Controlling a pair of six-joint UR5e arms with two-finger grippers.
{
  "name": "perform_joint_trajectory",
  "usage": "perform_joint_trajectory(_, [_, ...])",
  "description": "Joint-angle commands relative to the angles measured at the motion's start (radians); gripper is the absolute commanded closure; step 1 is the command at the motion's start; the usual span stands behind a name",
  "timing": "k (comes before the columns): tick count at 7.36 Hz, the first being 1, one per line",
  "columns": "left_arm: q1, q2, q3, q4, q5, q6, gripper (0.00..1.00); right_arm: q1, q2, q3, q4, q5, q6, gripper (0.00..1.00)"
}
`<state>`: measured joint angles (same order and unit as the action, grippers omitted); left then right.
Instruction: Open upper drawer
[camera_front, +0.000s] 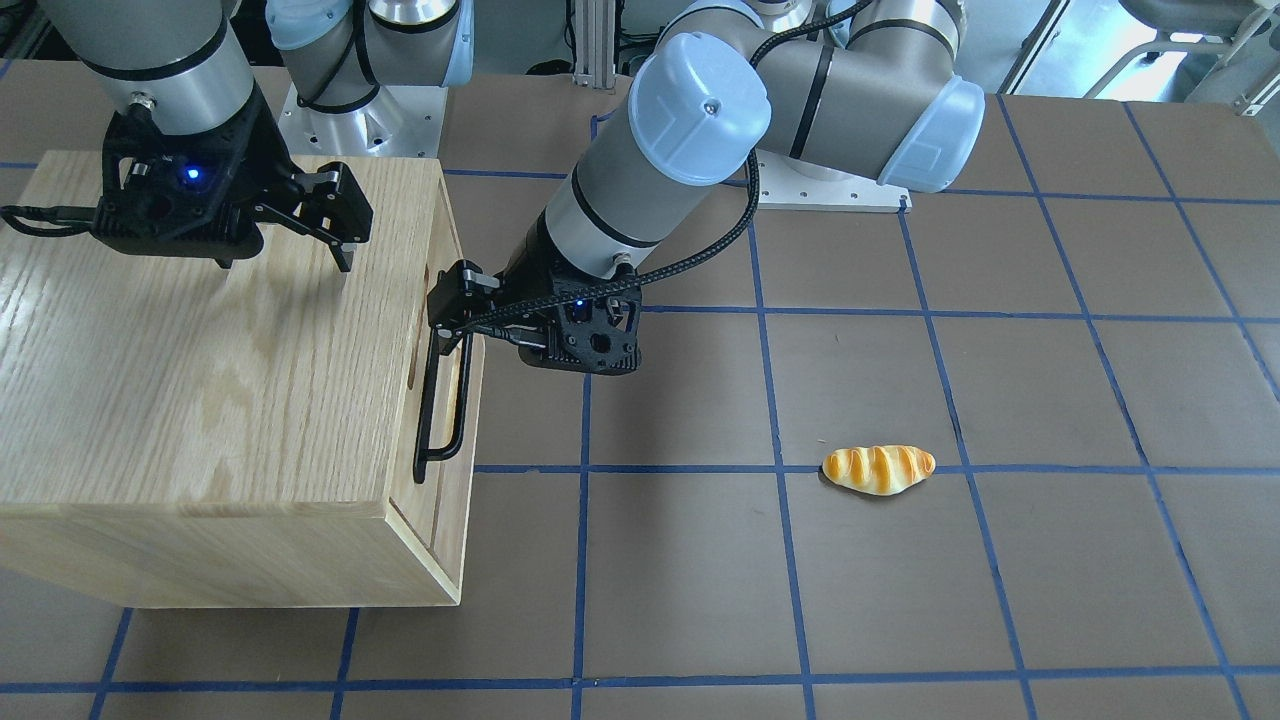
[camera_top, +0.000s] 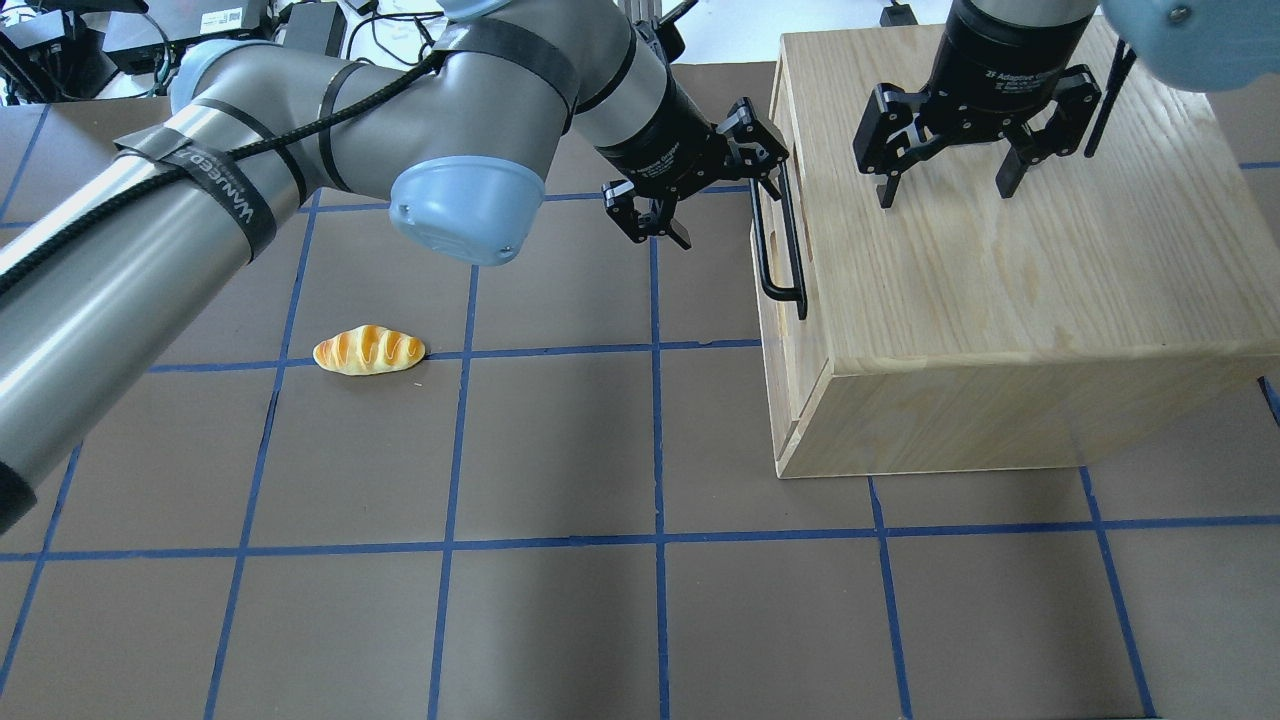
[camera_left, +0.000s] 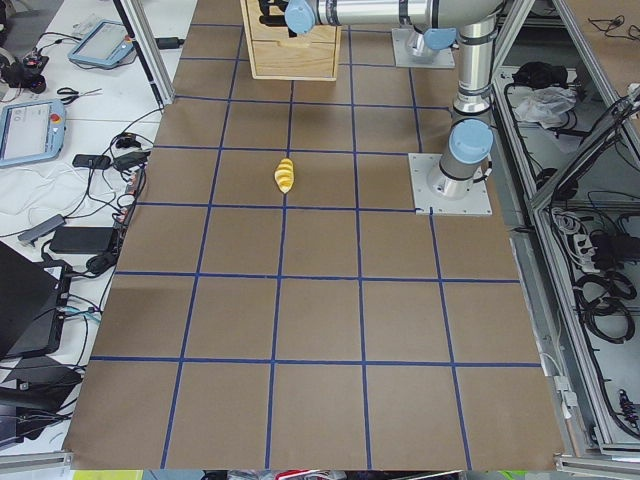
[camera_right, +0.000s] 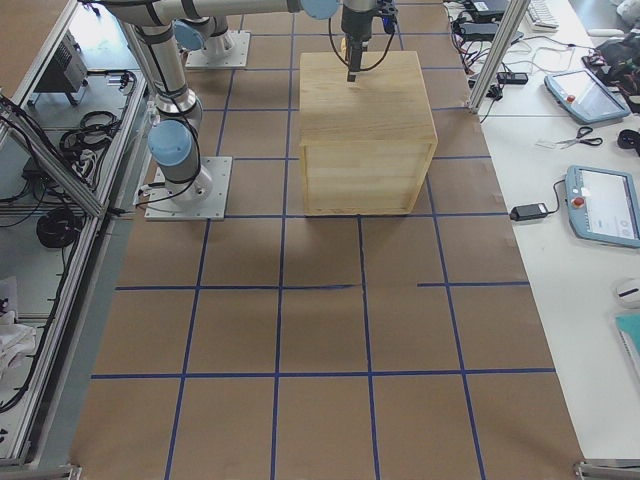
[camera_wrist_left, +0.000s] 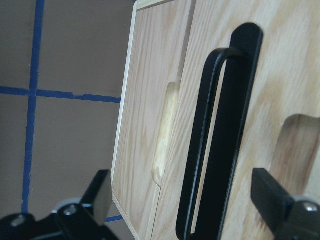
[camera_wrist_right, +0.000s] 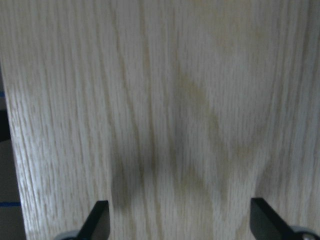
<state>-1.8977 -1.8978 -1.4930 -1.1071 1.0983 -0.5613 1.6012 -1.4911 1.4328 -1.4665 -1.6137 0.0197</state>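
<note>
The upper drawer (camera_wrist_left: 285, 75) is the top front panel of the oak cabinet (camera_top: 1000, 280). It carries a long black bar handle (camera_top: 775, 240), which also shows in the front view (camera_front: 445, 400) and the left wrist view (camera_wrist_left: 200, 165). The panel looks flush with the cabinet front. My left gripper (camera_top: 725, 200) is open at the handle's far end. In the left wrist view its fingers (camera_wrist_left: 100, 197) stand on either side of the bar without clamping it. My right gripper (camera_top: 945, 190) is open just over the cabinet top, and its fingertips (camera_wrist_right: 97, 220) frame bare wood.
A toy bread roll (camera_top: 368, 350) lies on the brown mat to the cabinet's right in the front view (camera_front: 878, 468). The lower front panel (camera_wrist_left: 150, 100) sits below the drawer. My left arm (camera_top: 200, 220) stretches across the table's left half.
</note>
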Motion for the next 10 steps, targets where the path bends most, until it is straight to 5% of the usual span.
perform_joint_trajectory(1, [-0.001,-0.023,-0.003,0.035,0.000,0.018,0.00,0.000,0.000,0.000,0.000,0.000,0.000,0.00])
perform_joint_trajectory(10, [-0.008,-0.053,-0.004,0.029,0.064,0.038,0.00,0.000,0.000,0.000,0.000,0.000,0.000,0.00])
